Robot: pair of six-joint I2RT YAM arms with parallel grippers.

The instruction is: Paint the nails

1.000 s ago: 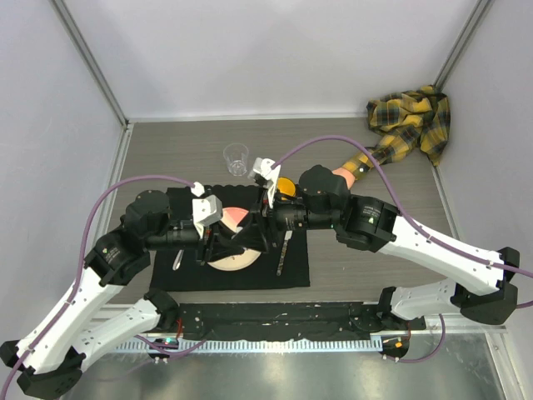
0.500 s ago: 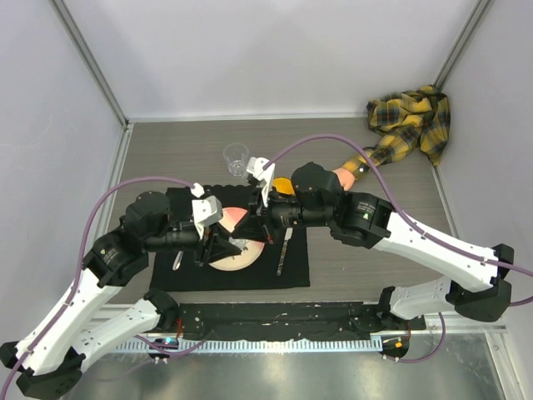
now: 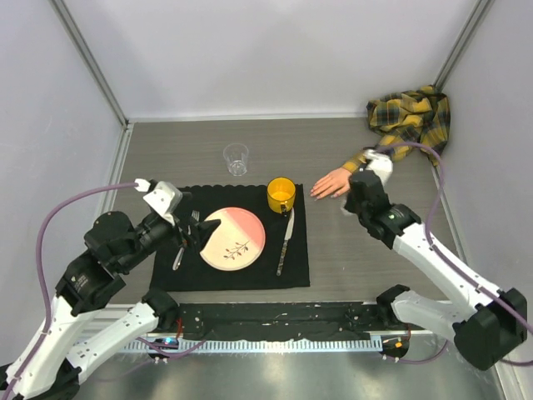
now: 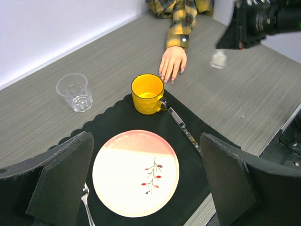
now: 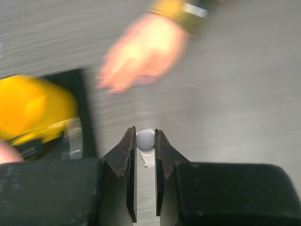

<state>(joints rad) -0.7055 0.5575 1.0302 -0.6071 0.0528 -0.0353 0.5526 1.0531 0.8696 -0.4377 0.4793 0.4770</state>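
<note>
Grey wood-grain desk: the mannequin hand (image 3: 331,183) lies flat right of centre, nails (image 4: 169,78) toward the yellow mug (image 4: 146,93). The right tool (image 5: 145,131) seems pinched on a white-capped bottle (image 5: 145,139). The left tool (image 4: 145,136) gapes empty. Best approach slowly, keeping the bottle upright near the fingertips.

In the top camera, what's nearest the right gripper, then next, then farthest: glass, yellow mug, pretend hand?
1. Mannequin hand, just left of the right gripper.
2. Yellow mug, farther left.
3. Glass, farthest left, toward the back.
</note>
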